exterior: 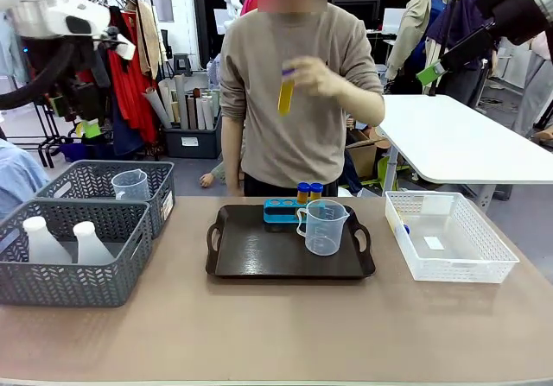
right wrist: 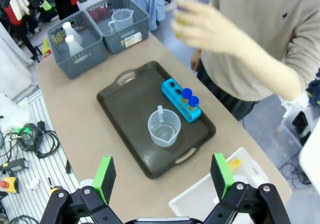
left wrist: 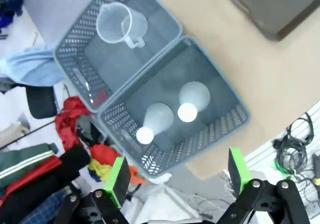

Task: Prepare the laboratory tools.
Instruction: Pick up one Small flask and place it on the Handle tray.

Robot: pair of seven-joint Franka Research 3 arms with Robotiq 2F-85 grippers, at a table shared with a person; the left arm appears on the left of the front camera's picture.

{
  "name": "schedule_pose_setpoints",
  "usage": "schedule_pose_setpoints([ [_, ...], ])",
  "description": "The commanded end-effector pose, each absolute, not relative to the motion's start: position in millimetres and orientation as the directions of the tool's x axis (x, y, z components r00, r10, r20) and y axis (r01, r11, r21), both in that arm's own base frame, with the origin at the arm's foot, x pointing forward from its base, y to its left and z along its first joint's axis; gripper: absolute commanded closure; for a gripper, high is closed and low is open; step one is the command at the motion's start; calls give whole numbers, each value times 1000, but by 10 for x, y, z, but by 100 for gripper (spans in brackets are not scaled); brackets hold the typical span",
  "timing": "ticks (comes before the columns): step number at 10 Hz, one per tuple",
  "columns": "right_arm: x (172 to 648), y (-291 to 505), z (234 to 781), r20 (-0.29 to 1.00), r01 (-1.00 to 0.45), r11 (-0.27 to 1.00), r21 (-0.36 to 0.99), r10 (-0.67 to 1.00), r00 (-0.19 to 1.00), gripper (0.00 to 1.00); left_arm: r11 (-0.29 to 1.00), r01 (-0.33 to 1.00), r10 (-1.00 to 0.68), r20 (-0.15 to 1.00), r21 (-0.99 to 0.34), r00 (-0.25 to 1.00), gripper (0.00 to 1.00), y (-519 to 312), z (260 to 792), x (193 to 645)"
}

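Two white conical flasks are stood upright in the grey basket at the table's near left corner, necks pointed up at the left gripper, which is hung above them, fingers spread wide. The right gripper, equally wide and empty, is raised off the right edge, so the left arm is judged nearer. One amber tube is held upright in the person's hand, above the tray's far edge.

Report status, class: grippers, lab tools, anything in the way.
Left gripper open, high above conical flasks in grey basket. Right gripper open, high. Beaker and two blue-capped tubes on tray. Person's hand holds another tube aloft.
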State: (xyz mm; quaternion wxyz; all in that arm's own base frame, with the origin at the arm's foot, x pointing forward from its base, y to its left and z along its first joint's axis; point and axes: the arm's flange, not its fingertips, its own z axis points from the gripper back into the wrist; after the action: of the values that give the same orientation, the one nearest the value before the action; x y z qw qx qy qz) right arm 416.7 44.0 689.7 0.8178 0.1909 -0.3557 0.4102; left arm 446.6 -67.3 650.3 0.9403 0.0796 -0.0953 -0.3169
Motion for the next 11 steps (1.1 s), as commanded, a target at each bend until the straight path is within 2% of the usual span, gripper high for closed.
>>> schedule_pose_setpoints([
  [1, 4170, 443, 6914, 751, -812, 583, 30, 523, 402, 0, 745, 635, -661, 97, 207, 744, 0, -1085, 6425, 4560],
  [2, 4170, 443, 6914, 751, -812, 583, 30, 523, 402, 0, 786, 581, -611, 129, 210, 781, 0, -673, 6503, 4466],
  [6, 4170, 443, 6914, 751, -812, 583, 30, 523, 402, 0, 784, 587, -615, 122, 203, 779, 0, -752, 6455, 4498],
  [7, 4170, 443, 6914, 751, -812, 583, 30, 523, 402, 0, 854, 501, -519, 160, 142, 839, 0, -491, 6279, 4581],
  [9, 4170, 443, 6914, 751, -812, 583, 30, 523, 402, 0, 928, 362, -373, 210, 92, 903, 0, -15, 5968, 4462],
  [11, 4170, 443, 6914, 751, -812, 583, 30, 523, 402, 0, 972, 232, -232, 210, 25, 950, 0, 417, 5755, 4397],
])
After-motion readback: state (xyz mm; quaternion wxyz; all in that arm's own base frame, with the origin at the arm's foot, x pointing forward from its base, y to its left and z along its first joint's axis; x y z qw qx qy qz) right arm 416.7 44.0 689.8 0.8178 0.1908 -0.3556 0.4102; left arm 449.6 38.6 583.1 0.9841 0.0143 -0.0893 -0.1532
